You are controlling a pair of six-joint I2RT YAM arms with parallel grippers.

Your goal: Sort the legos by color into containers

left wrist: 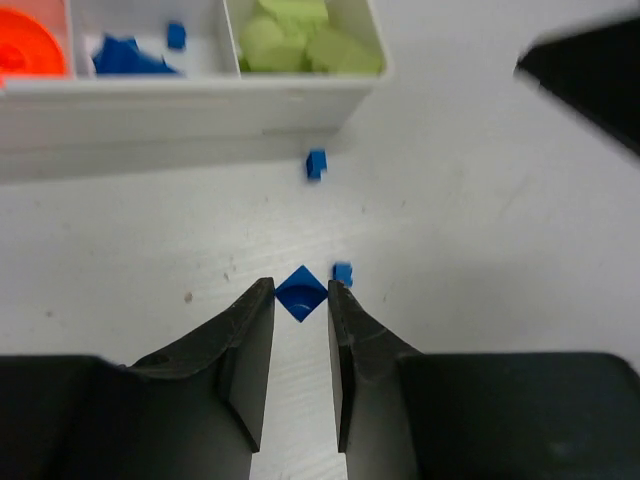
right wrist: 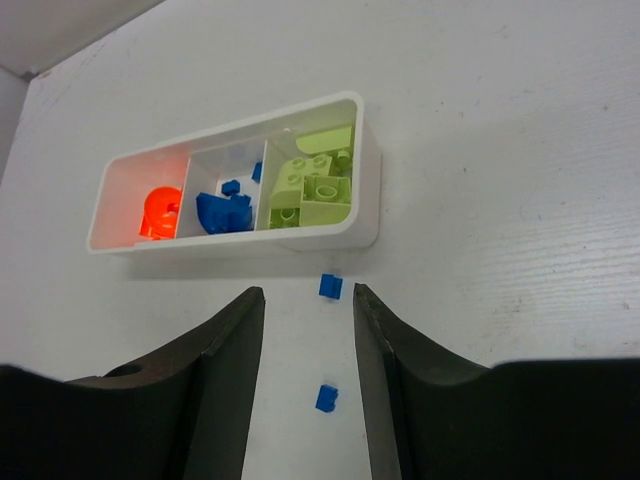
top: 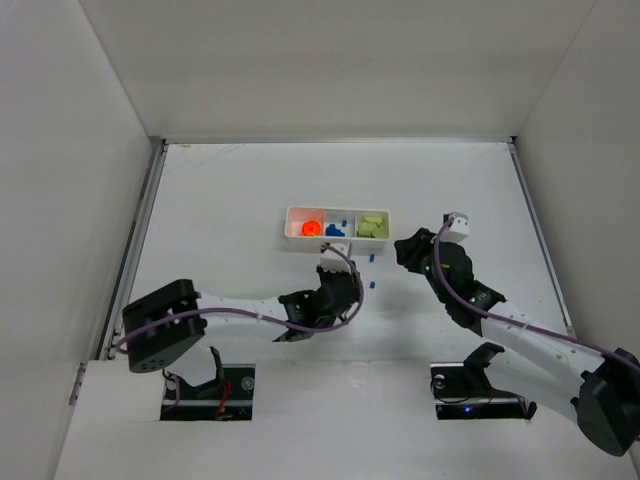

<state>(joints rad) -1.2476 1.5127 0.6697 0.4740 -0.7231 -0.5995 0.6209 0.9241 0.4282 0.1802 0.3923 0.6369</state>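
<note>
The left gripper (left wrist: 301,288) is low over the white table (left wrist: 480,250). Its two black fingers (left wrist: 245,350) are narrowly apart, and a small blue diamond-shaped plastic piece (left wrist: 300,296) is held up off the table between their tips. The piece's side corners meet both tips. A tiny blue plastic bit (left wrist: 343,272) sits just beside the right-hand tip. Another blue bit (left wrist: 316,163) lies farther on, near the wall of the long white plastic tray (left wrist: 180,105).

Only the left wrist view shows the diamond piece. The right wrist view shows the right gripper (right wrist: 307,297) with its fingers apart and holding nothing, and the two bits on the table beyond. It also shows the studs on the light-green square bricks (right wrist: 315,180) in the tray's right compartment. Blue pieces (right wrist: 222,210) fill the middle one and an orange round disc (right wrist: 160,212) the left. The top view shows both arms reaching toward the tray's near side.
</note>
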